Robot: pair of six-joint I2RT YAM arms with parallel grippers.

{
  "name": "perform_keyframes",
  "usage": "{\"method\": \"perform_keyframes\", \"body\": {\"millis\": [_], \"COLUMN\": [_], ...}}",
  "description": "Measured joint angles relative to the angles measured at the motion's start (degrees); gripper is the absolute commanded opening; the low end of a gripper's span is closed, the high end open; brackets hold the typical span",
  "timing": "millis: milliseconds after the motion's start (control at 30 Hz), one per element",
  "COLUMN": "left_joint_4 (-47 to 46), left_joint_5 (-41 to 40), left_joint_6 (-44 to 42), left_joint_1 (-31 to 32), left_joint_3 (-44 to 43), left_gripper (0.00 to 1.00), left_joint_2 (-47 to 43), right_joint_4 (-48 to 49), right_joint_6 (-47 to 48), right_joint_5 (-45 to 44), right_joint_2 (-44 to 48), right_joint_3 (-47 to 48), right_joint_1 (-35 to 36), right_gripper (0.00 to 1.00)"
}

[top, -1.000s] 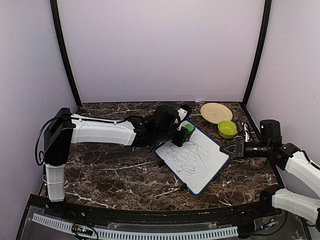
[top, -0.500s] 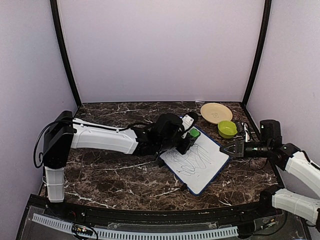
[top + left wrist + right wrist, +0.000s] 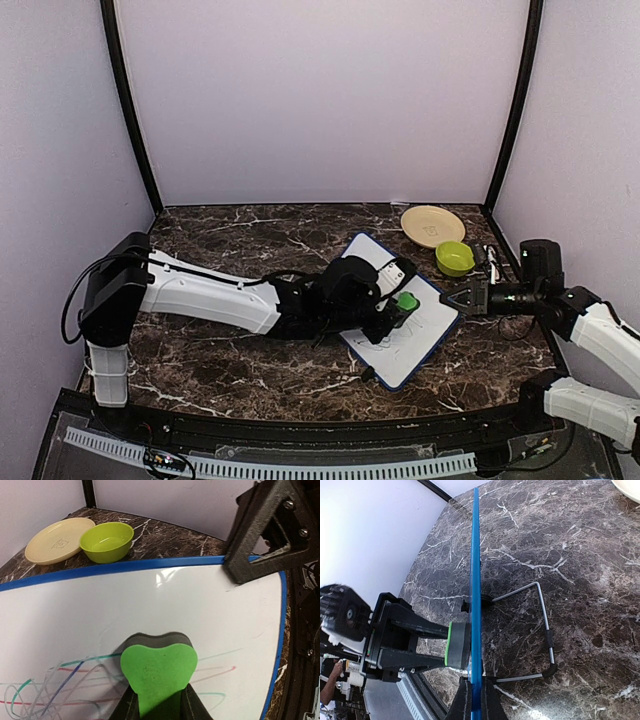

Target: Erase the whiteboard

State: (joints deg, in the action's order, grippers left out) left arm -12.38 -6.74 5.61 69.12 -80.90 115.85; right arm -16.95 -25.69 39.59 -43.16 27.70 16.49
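The whiteboard [image 3: 422, 340], white with a blue frame, leans tilted on the marble table right of centre. My left gripper [image 3: 400, 308] is shut on a green bone-shaped eraser [image 3: 406, 301] and presses it flat against the board's face. In the left wrist view the eraser [image 3: 159, 672] sits between the fingers [image 3: 125, 707] on the whiteboard [image 3: 150, 595], with coloured scribbles [image 3: 50, 685] to its left and faint lines to its right. My right gripper [image 3: 452, 298] is shut on the board's right edge. The right wrist view shows that gripper [image 3: 475, 700] clamping the blue frame [image 3: 475, 580].
A tan plate [image 3: 432, 225] and a lime-green bowl [image 3: 454, 257] stand at the back right, just behind the board. A wire stand [image 3: 545, 625] props the board from behind. The enclosure walls stand close on both sides.
My left gripper has dragged the eraser from the board's upper left part down and right toward its middle. Scribbles still remain on the board. The right gripper has held still.
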Motion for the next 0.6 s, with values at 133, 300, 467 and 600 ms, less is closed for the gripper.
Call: {"method": "perform_keyframes", "body": {"millis": [133, 300, 467, 600], "left_joint_4": [0.0, 0.4, 1.1, 1.7], "left_joint_5": [-0.1, -0.4, -0.6, -0.5], "left_joint_6": [1.5, 2.6, 3.1, 3.9], "left_joint_1": [-3.4, -8.8, -11.6, -12.0], "left_joint_3": [2.0, 2.2, 2.2, 2.1], "left_gripper": [0.0, 0.0, 0.0, 0.0], "left_joint_2": [-1.4, -1.7, -1.7, -1.8], "right_joint_4": [0.1, 0.1, 0.1, 0.1], "right_joint_6": [0.0, -0.1, -0.3, -0.3], "right_joint_5": [-0.3, -0.9, -1.2, -1.2], "right_joint_2": [0.0, 0.0, 0.0, 0.0], "right_joint_3": [0.0, 0.0, 0.0, 0.0], "right_joint_1": [0.0, 0.0, 0.0, 0.0], "right_gripper": [0.0, 0.0, 0.0, 0.0]}}
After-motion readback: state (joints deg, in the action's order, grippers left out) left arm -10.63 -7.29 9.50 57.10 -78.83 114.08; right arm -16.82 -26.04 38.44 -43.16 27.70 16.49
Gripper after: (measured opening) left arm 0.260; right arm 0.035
